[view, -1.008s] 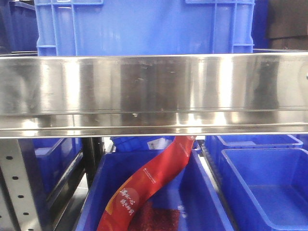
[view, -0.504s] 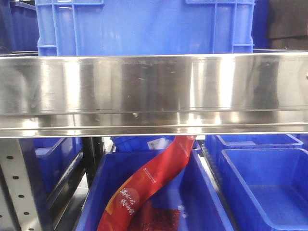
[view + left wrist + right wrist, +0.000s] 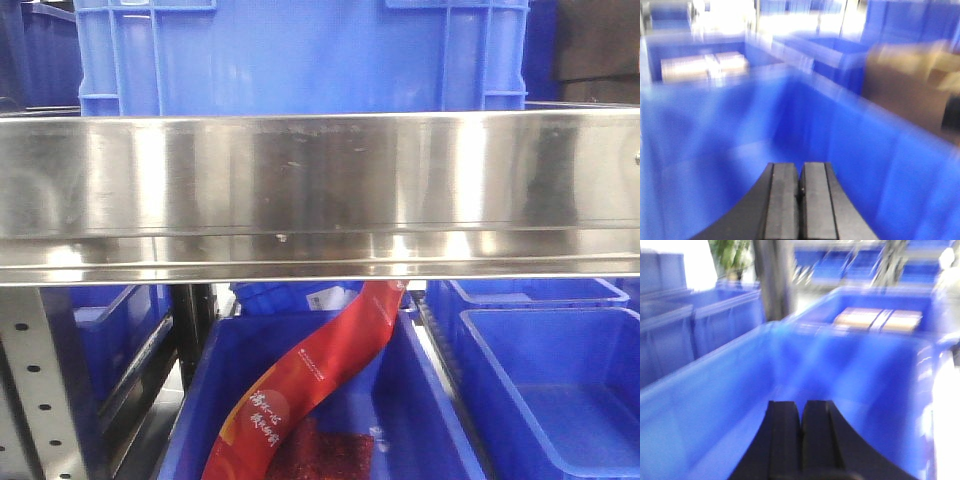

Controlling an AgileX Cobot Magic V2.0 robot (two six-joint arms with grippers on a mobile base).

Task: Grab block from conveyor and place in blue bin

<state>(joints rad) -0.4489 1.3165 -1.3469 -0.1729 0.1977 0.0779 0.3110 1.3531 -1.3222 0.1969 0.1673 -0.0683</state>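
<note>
My left gripper (image 3: 800, 166) is shut with its pads pressed together and nothing between them. It hangs over the inside of a blue bin (image 3: 715, 130); the view is blurred. My right gripper (image 3: 802, 403) is also shut and empty, over the inside of another blue bin (image 3: 710, 390), also blurred. No block shows in any view. The conveyor's dark belt is out of view; the front view shows a shiny steel side rail (image 3: 320, 190) with a large blue crate (image 3: 300, 55) behind it. Neither gripper shows in the front view.
Below the rail stands a blue bin (image 3: 430, 400) with a long red packet (image 3: 310, 375) in it, and another blue bin (image 3: 550, 390) to its right. A brown cardboard box (image 3: 910, 85) sits at the right of the left wrist view. Pale boxes (image 3: 877, 320) lie in a far bin.
</note>
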